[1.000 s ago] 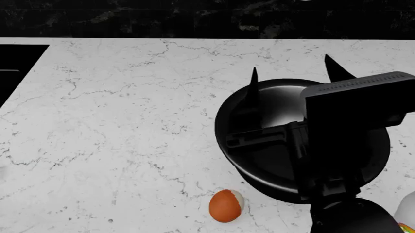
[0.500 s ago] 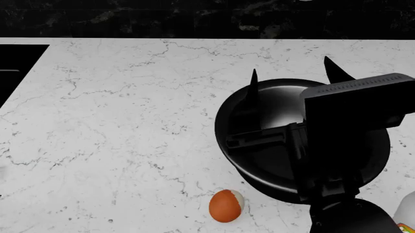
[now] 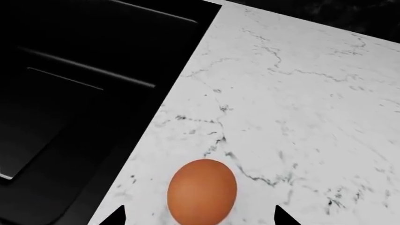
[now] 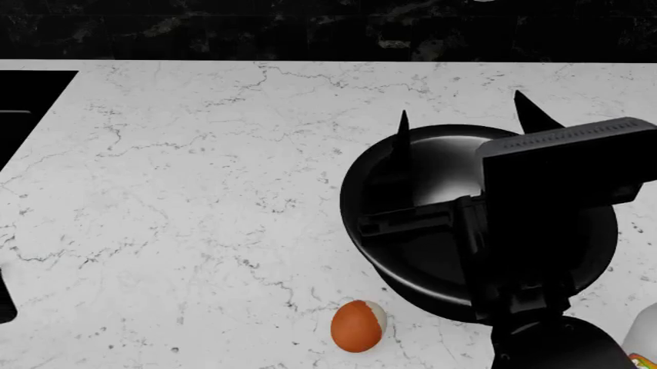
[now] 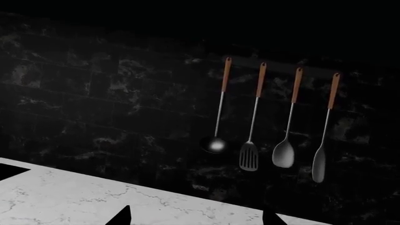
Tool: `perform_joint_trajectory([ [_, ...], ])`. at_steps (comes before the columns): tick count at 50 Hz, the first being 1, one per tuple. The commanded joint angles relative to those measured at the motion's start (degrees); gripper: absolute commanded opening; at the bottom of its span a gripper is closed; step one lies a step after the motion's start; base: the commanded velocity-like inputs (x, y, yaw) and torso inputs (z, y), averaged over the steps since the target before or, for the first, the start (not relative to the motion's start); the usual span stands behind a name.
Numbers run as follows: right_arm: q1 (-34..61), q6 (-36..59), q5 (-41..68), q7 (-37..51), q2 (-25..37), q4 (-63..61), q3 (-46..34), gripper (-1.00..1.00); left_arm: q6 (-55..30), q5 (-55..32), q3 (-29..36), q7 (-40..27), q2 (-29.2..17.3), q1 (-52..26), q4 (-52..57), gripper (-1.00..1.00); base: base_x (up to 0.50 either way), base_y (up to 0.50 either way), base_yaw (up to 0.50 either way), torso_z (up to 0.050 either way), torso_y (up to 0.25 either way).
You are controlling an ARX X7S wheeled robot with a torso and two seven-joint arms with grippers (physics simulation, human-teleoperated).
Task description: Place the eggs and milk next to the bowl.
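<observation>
One orange-brown egg [image 3: 202, 191] lies on the white marble counter [image 3: 300, 108] close to the sink edge. My left gripper [image 3: 200, 218] is open around it, with a gap on each side of the egg. A second egg [image 4: 358, 326], with a whitish patch, rests just in front of the large black bowl [image 4: 355, 192]. My right gripper [image 4: 464, 111] hovers open over the bowl with nothing between its fingers [image 5: 122, 216], and its arm hides much of the bowl. A corner of the white milk [image 4: 647, 330] shows at the lower right edge.
A black sink [image 3: 62, 93] borders the counter beside the left gripper; its corner [image 4: 31, 100] shows at the head view's far left. Several long-handled utensils [image 5: 253, 117] hang on the dark back wall. A black part of my left arm [image 4: 5, 296] shows at the head view's left edge.
A black part of the left arm has come into the head view's left edge. The right arm, the bowl and the patched egg have hardly moved.
</observation>
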Motion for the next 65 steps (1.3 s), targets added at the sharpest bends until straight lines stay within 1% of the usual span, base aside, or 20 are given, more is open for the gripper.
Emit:
perform_joint_trajectory([
  [1,-0.3,-0.2,-0.4,-1.4,-0.8,0.0,1.7,1.00,1.2,2.5,0.2,2.0,2.5,-2.1,-3.7,1.00,0.00,0.00,0.00,0.000,0.000],
  [42,0.3,-0.3,-0.6,-1.0,-0.8,1.1,0.7,1.00,5.3,9.6,7.0,8.4,4.9,-6.9,-15.2,1.00,0.00,0.00,0.00,0.000,0.000],
  [65,-0.1,-0.3,-0.5,-0.5,-0.5,0.7,0.6,1.00,6.4,10.9,8.9,10.3,5.9,-6.9,-17.4,1.00,0.00,0.00,0.00,0.000,0.000],
])
